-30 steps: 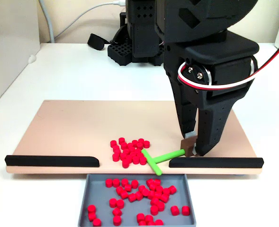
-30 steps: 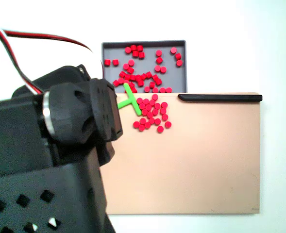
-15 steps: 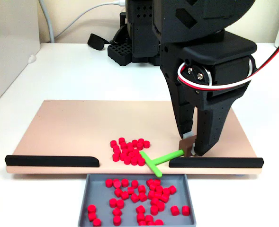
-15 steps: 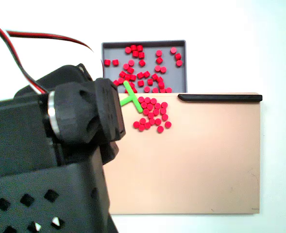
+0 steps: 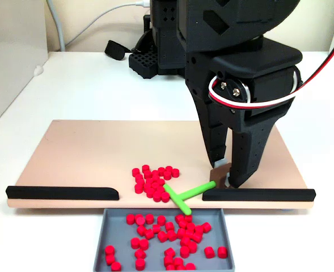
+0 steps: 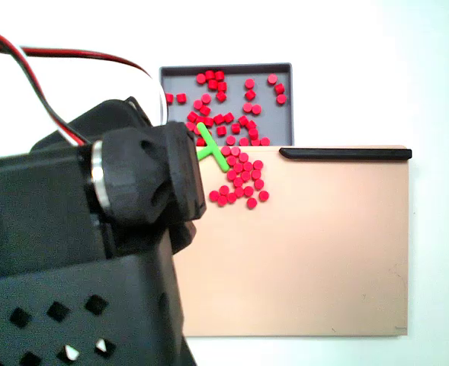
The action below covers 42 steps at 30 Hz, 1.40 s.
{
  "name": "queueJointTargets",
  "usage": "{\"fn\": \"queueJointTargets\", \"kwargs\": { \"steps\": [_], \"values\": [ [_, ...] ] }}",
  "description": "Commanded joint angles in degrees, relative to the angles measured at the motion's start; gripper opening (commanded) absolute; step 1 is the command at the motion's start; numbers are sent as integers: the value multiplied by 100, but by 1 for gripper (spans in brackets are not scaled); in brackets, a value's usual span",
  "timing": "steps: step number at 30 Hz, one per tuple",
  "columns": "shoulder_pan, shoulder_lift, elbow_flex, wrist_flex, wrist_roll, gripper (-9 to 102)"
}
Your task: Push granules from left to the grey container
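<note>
Many granules (image 5: 154, 182) are gathered near the board's near edge, above the grey container (image 5: 101, 243). A green stick (image 5: 190, 192) is pinched by the jaws; pellets could be scattered sideways past its short crossbar.

Bright, even light; soft shadows

Bright red granules (image 5: 155, 182) lie on a tan board (image 5: 87, 156); more of the same red fill the flat grey container (image 5: 104, 238). The T-shaped stick (image 5: 185, 194) is vivid lime green. Two matt black strips (image 5: 62, 192) edge the board. The arm and its hand (image 5: 223, 177) are black, with a small brown pad at the tip and red, white and black wires (image 5: 257, 105). The table (image 5: 98, 90) is plain white.
</note>
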<state>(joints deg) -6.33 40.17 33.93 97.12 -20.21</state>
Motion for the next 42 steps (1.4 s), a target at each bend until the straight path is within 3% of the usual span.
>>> {"fn": "queueJointTargets", "kwargs": {
  "steps": [1, 31, 42],
  "values": [
    [53, -9, 35, 0, -18, 0],
    [-615, 1151, 202, 185, 835, 0],
    [-729, 2909, 2575, 193, 896, 0]
  ]
}}
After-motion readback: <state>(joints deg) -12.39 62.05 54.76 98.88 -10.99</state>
